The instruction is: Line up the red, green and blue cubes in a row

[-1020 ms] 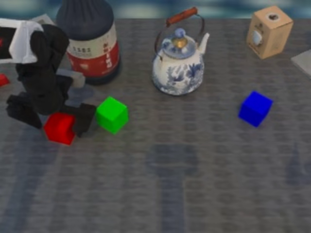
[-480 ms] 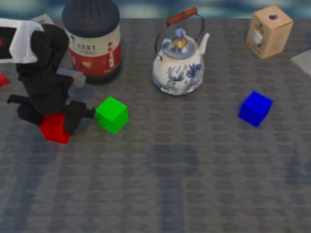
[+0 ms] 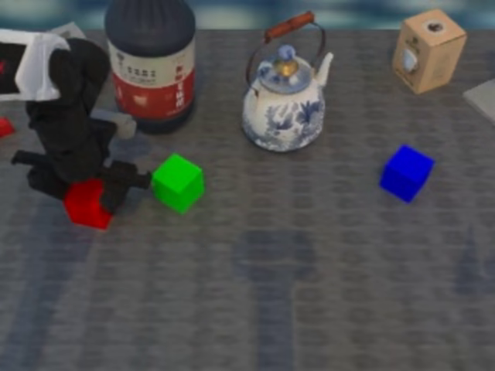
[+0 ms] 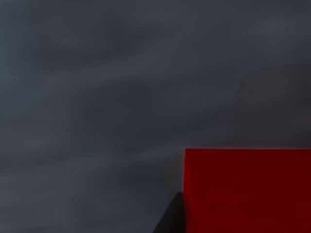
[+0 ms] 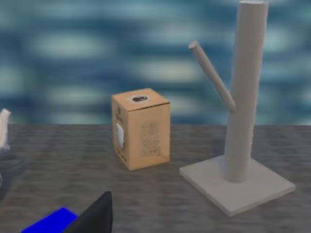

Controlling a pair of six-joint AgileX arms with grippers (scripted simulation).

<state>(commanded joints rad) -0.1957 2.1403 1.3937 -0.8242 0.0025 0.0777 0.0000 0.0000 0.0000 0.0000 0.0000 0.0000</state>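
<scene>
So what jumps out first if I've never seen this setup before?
Probably the left gripper, a bulky black arm end at the table's left, closed around the red cube, with the green cube just beside it. The blue cube sits alone far right, and a blue-and-white teapot stands behind, mid-table.

Bare table (image 3: 309,309) lay open between green cube (image 3: 178,182) and blue cube (image 3: 407,172), teapot (image 3: 284,97) and dark bottle (image 3: 151,66) stood behind green cube
</scene>
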